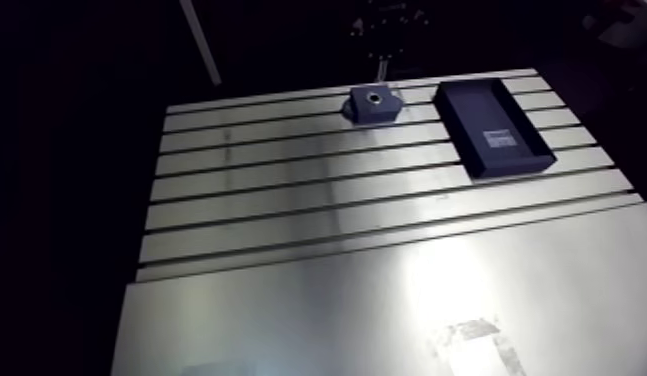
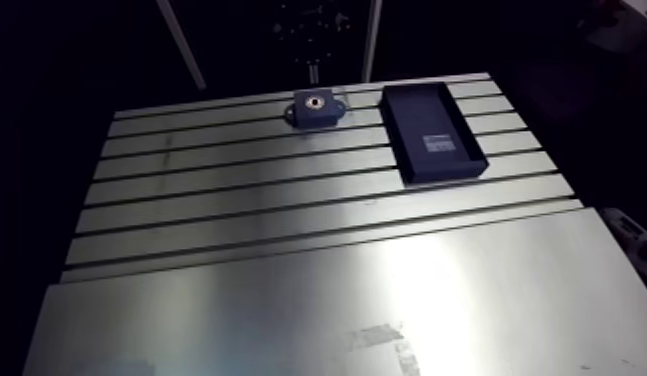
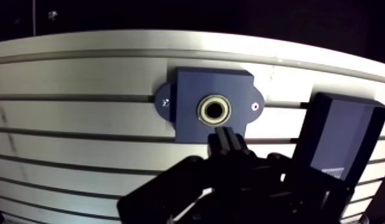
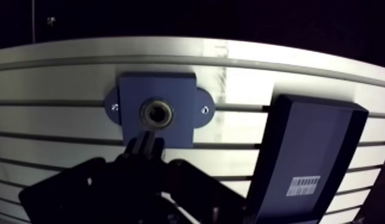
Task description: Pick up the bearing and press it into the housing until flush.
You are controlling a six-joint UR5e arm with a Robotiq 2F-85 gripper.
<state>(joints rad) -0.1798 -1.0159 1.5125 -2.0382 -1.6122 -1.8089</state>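
Your gripper [image 3: 225, 134] hung with its two fingers pressed together and empty, just short of the blue housing [image 3: 185, 122] on the slotted table [image 3: 81, 113]. The bearing [image 3: 214, 110] sat in the housing's bore. A dark tray [image 3: 343, 128] lay beside it.

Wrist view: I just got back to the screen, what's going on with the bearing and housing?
The end effector hangs just short of the blue housing, shut and holding nothing. The bearing sits in the housing's bore, though these views cannot show whether it is flush. A dark tray lies beside the housing on the slotted table.
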